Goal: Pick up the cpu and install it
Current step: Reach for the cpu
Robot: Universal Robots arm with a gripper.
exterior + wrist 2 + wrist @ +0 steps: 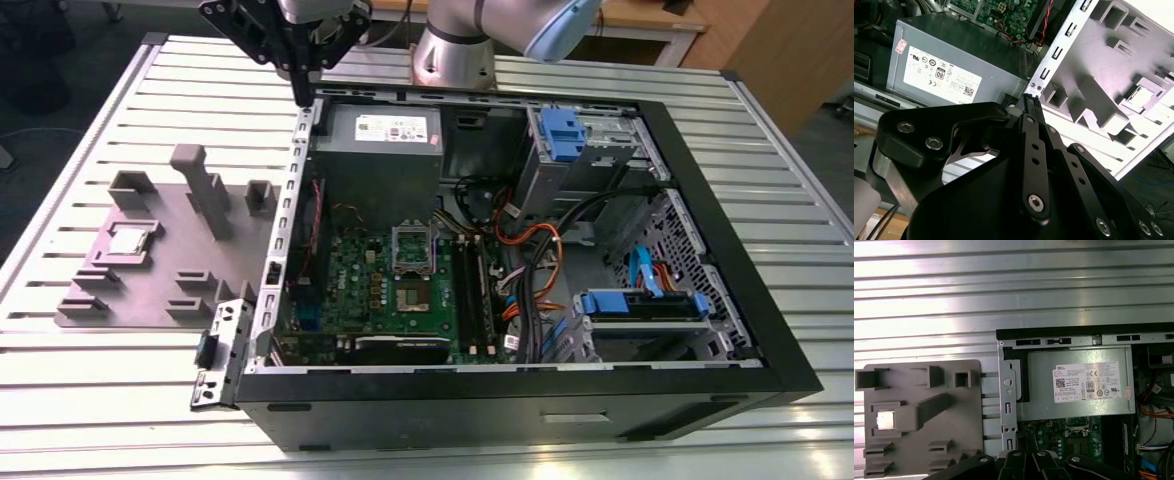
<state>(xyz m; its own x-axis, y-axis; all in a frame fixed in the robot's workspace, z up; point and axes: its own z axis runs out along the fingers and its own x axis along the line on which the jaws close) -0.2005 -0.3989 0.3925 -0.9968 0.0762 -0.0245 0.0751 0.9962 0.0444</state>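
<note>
We see the cpu [130, 241] lying flat, shiny face up, in a square recess of the grey holder plate [154, 287]. The plate rests on the slatted worktop [107, 420] just beside the open computer case [467, 425], on the exterior view's left. We judge that the recess keeps the chip square and in a known spot, with its edges free to be taken. In the first wrist view the cpu [885, 420] sits untouched in that same pocket.

The tool [304, 92] hangs over the case's far corner, near the power supply box [383, 135] and well apart from the cpu. In the second wrist view its fingers [1034, 150] run together to a single tip, so we read it as narrow and holding nothing. It points straight down, a pose that, we think, lets the first wrist view take in both plate and case.

The case lies on its side with the panel off, so the motherboard [367, 280] faces up. Its socket [411, 243] looks bare and reachable from above. The chip is not yet picked up.
</note>
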